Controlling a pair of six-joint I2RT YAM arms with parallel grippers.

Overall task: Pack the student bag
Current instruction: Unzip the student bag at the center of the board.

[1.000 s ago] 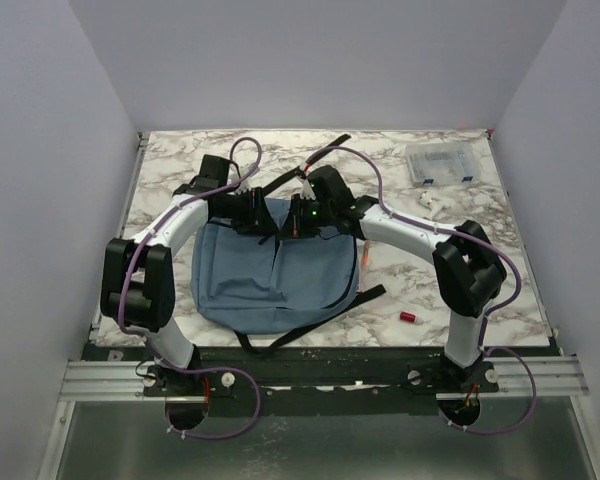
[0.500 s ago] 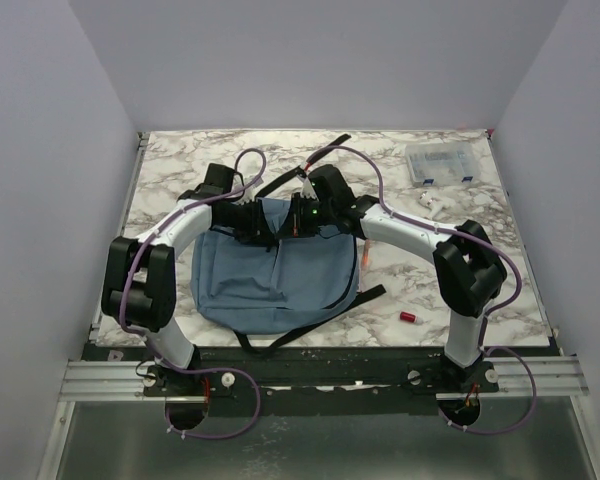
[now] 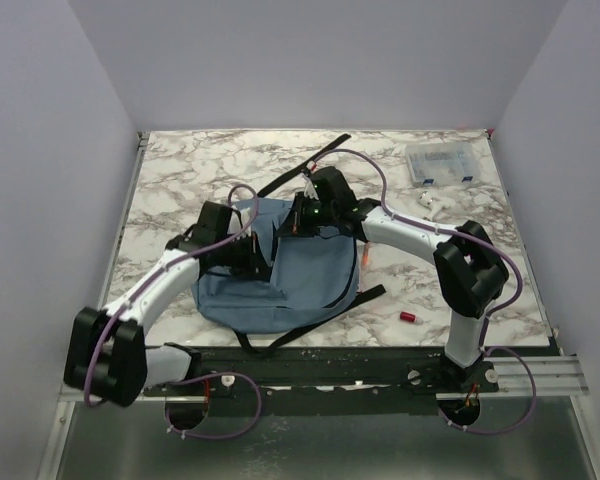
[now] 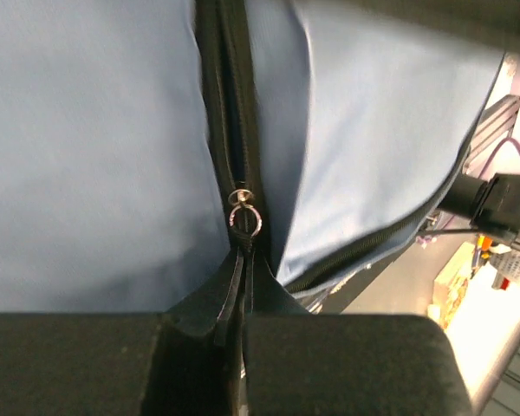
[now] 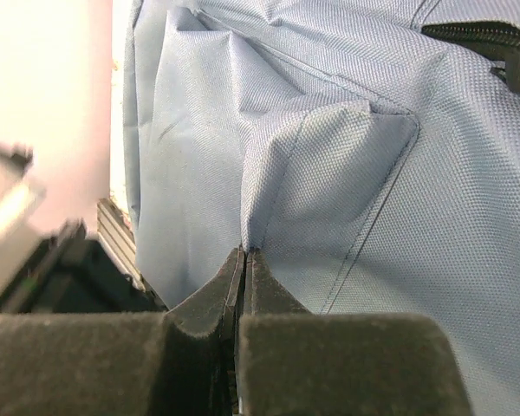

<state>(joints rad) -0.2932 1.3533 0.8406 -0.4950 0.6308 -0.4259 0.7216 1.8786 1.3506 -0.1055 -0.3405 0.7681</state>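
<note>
Student bag [image 3: 300, 275] lay flat on the marble table [image 3: 170, 170], directly beneath both sets of fingers. Left fingers [image 4: 210, 299] were pressed together on the pull just below the slider ring [image 4: 244, 222] of a dark zipper [image 4: 228, 104]. Right fingers [image 5: 204, 299] were clamped on a raised fold [image 5: 329, 165] of the blue fabric, beyond and to the right of the left fingers. Judged step: opening a compartment. To do it well, the left pull needed to run straight along the zipper line, low and parallel to the teeth. The right grip needed to hold the cloth taut against that pull. Slack ahead of the slider would likely bunch and jam, and the thin pull could slip out under a sideways tug. Count: one bag; one slider ring. Two zipper lines showed in the left wrist view, the second zipper line [image 4: 373, 247] to the right of the fingers. Two black strap ends showed. One clear plastic box [image 3: 443, 163] sat well beyond the right fingers, with one small white item [image 3: 430, 200] near it. One orange item [image 3: 365, 257] lay just beside the bag, and one small red cylinder [image 3: 409, 317] nearer the arm bases.
</note>
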